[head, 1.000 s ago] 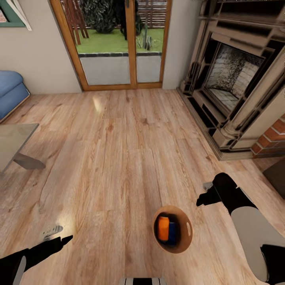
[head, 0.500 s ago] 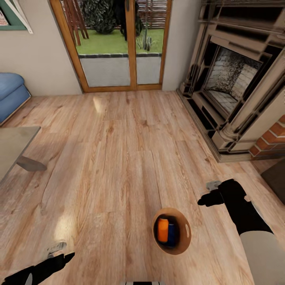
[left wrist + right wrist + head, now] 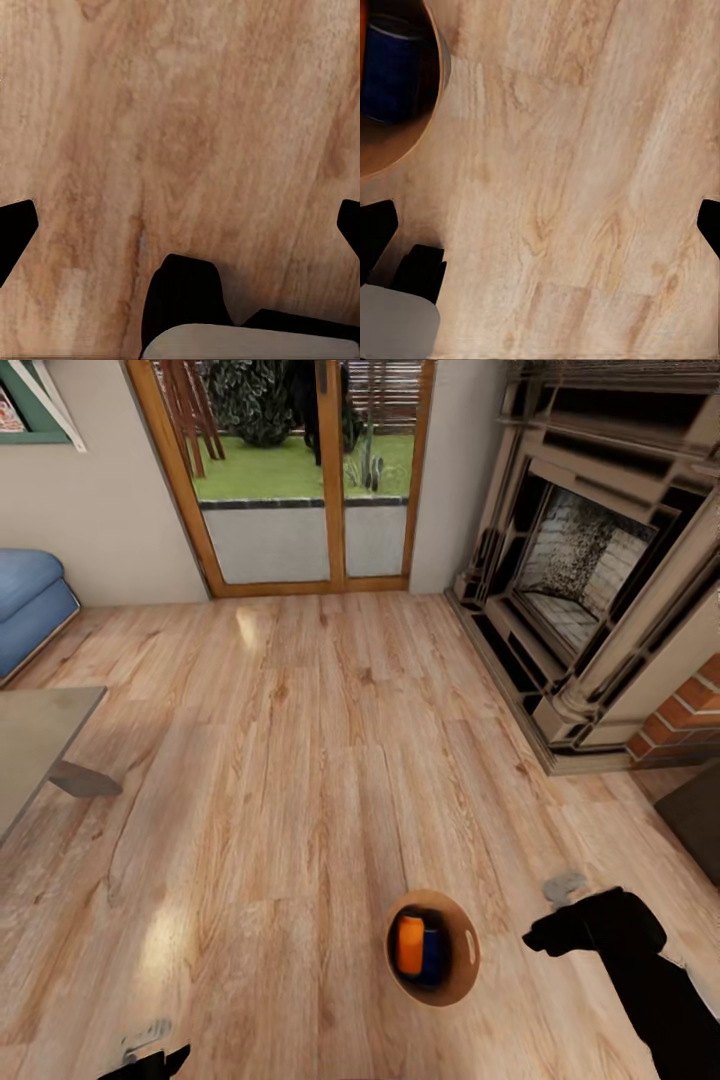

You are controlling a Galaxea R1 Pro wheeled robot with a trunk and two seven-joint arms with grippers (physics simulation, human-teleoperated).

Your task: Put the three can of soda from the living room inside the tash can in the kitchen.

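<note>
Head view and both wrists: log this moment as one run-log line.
place: living room floor | trash can: upright, holds orange can and blue can | left gripper: open, empty | right gripper: open, empty, beside bin

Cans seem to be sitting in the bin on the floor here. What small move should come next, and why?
Probably draw both end effectors back toward the body, away from the bin: orange can and blue can sit inside, and it stands on living-room floor.
</note>
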